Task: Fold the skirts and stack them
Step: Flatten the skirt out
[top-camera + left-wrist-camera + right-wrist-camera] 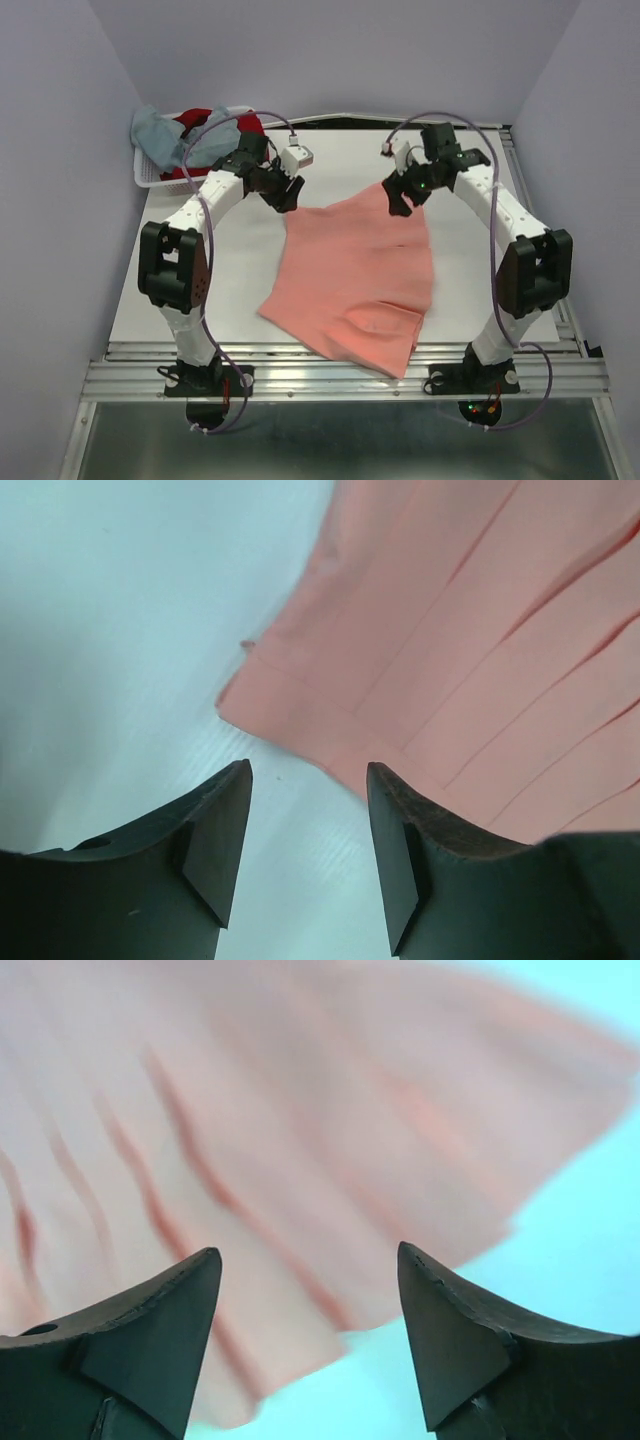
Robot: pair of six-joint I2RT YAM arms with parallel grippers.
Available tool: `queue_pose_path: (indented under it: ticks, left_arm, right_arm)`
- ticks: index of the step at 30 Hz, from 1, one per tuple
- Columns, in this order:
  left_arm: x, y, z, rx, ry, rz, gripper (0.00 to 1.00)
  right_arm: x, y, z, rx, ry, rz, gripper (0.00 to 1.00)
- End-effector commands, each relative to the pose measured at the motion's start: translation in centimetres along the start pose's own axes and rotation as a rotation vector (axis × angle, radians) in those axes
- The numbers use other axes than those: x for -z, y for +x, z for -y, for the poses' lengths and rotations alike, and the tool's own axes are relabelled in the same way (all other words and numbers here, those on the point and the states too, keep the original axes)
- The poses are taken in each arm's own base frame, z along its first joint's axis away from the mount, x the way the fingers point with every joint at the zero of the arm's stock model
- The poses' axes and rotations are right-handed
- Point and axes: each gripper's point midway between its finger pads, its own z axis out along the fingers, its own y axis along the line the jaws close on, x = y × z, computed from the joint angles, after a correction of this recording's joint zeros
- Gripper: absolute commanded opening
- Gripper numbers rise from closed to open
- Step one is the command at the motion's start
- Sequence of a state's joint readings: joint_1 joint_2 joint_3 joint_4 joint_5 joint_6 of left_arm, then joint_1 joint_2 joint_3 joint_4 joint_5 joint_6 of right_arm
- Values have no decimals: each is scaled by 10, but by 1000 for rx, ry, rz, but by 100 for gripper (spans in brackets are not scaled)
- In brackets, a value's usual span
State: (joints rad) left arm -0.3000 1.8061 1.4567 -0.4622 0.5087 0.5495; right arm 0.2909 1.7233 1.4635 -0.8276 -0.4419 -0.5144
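The salmon-pink pleated skirt [355,275] lies spread flat in the middle of the table, its narrow end at the back. My left gripper [288,199] is open and empty just behind the skirt's back left corner [300,695], fingers over bare table. My right gripper [402,203] is open and empty above the skirt's back right corner [330,1160]. The dusty blue-grey skirt [160,135] and the dark red skirt [215,128] lie bunched in the basket at the back left.
A white mesh basket [150,176] stands at the table's back left corner. Grey walls close in on the left, back and right. A metal rail [340,375] runs along the near edge.
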Motion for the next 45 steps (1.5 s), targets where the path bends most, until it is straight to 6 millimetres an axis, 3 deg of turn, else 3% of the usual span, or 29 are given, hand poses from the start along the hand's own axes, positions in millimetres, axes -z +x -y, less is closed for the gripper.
queue_pose_path:
  ticks: [1,2,3,4,5,6,8,9,10,11,14,19,25,29,30,33,34,36,38,40,45]
  left_arm:
    - [0,-28,-5,-62,14,37,62]
    - [0,-36,-8,-61,12,48,63]
    - [-1,-38,-9,-60,12,51,63]
    - [-6,-37,-10,-49,17,48,63]
    - [-6,-42,-11,-48,20,60,64]
    - [-8,-43,-11,-40,24,66,64]
    - [-10,-45,-11,-30,30,75,64]
    - [-11,-47,-10,-20,36,84,64]
    - [-13,-45,-9,-14,39,80,64]
    - [-14,-44,-7,-8,48,84,64]
    - [-19,-41,-6,9,55,88,64]
    - [-27,-29,-4,41,62,71,65]
    - [-39,-18,-17,64,33,21,67]
    - [-45,-22,-30,51,10,5,67]
    - [-45,-23,-32,48,6,1,67]
    - [-53,-18,-41,33,-12,-33,69]
    - [-59,-8,-45,31,-19,-72,69]
    - [-62,-6,-49,18,-24,-89,69]
    - [-69,3,-50,7,-18,-119,69]
    - [-77,11,-52,1,-19,-139,69]
    - [-93,28,-54,7,-16,-178,51]
  right_arm:
    - [14,-63,83,127,220,119,77]
    - [24,-83,106,169,275,162,78]
    - [9,-81,122,168,278,143,79]
    - [6,-86,134,177,288,156,79]
    - [17,-101,152,219,320,197,80]
    - [0,-99,162,221,282,202,80]
    - [5,-111,184,257,302,241,83]
    - [-14,-107,189,264,270,230,88]
    - [-5,-111,194,286,284,241,90]
    - [-21,-103,200,323,264,213,92]
    - [-38,-91,206,385,243,173,98]
    - [-82,-54,208,424,165,103,99]
    - [-120,-11,198,472,60,37,98]
    - [-133,4,196,489,22,4,96]
    - [-135,7,196,494,14,-3,94]
    - [-142,24,191,499,-32,-49,76]
    - [-142,28,191,504,-37,-66,66]
    - [-143,38,188,504,-55,-94,53]
    - [-142,38,190,498,-42,-102,44]
    - [-136,24,196,505,-4,-77,31]
    - [-122,-18,217,497,111,16,17]
